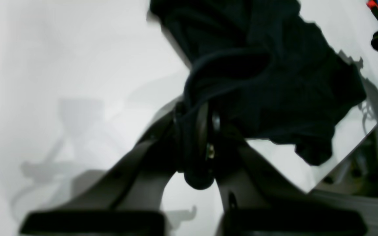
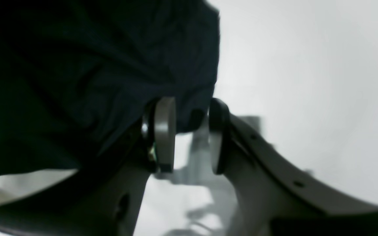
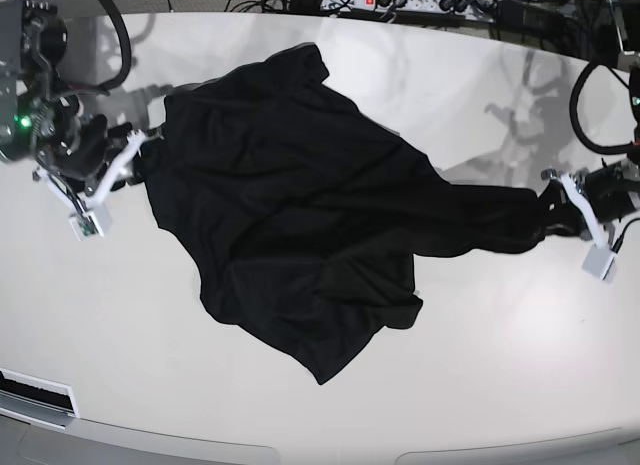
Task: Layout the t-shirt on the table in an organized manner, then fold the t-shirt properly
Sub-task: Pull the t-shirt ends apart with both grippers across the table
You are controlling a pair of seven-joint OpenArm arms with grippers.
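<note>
While t-shirt [image 3: 290,215] sprawls, left jaws seemingly pinch it.

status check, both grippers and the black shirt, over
Left gripper shut on the plain black fabric t-shirt. Right gripper open at its other edge. Shirt stretched, rumpled on the glossy white table. Nothing in the way.

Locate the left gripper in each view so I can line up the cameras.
Left wrist: left gripper low centre, shut on a bunched fold of the t-shirt.
Right wrist: not in it; only the right gripper shows, at the shirt's edge.
Base: far right, mid-height, pulling a stretched corner of the shirt.
Shared landmark: the black t-shirt on the white table, seen in all three views.
</note>
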